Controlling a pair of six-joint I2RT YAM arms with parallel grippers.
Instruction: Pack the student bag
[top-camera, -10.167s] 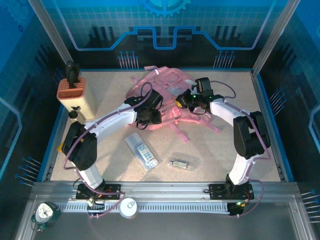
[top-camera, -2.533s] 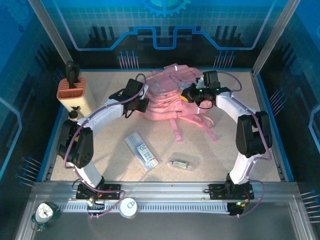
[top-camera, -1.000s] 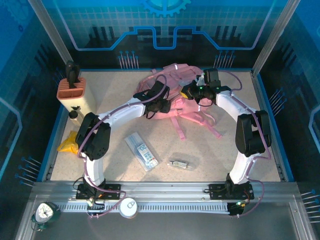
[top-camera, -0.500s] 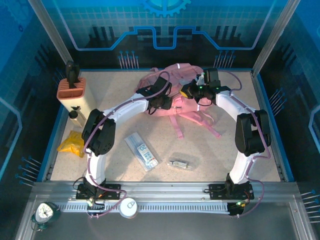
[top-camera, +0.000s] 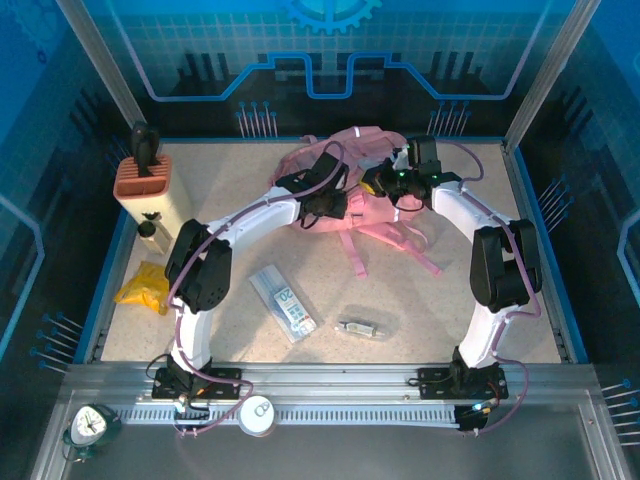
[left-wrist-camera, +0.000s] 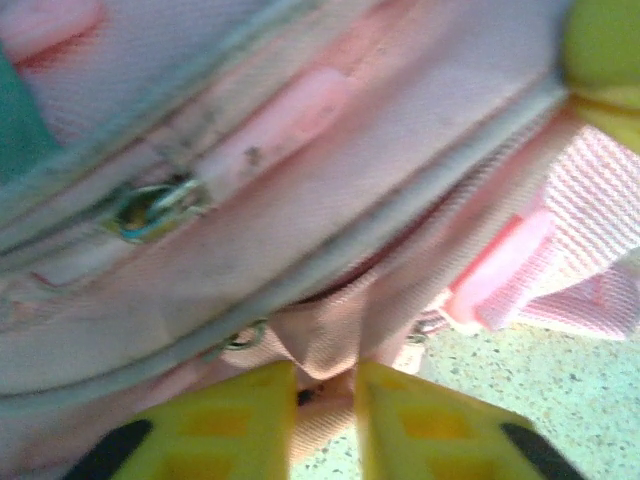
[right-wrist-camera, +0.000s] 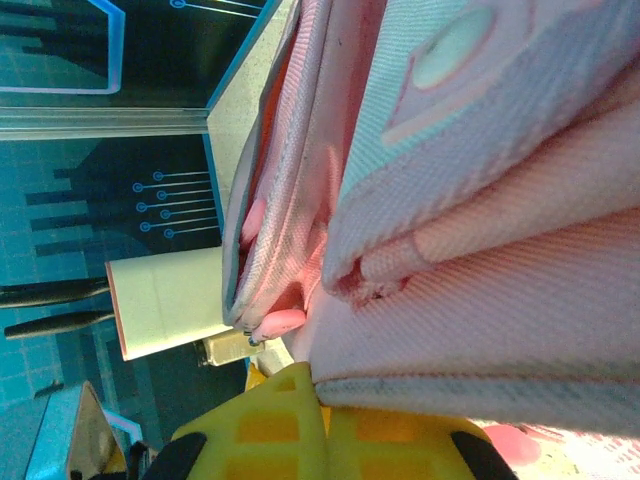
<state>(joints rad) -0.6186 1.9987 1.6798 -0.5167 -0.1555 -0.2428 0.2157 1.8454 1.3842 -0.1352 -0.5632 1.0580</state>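
Note:
The student bag, pink with pale trim and zips, lies bunched at the back middle of the table, its straps trailing toward the front. My left gripper sits at the bag's left side. In the left wrist view its yellow fingers are part open before the bag's pink fabric, just below a zip ring. My right gripper is at the bag's right top. Its jaws are shut together on the grey-trimmed edge of the bag, which hangs partly raised.
An orange-topped cream holder and a small bottle stand at the far left. A yellow item lies by the left edge. A blue-and-white packet and a small clear pack lie in the near middle.
My left gripper has slid a little further right against the bag and its jaws have narrowed but are still part open. The right arm and the bag have risen a little.

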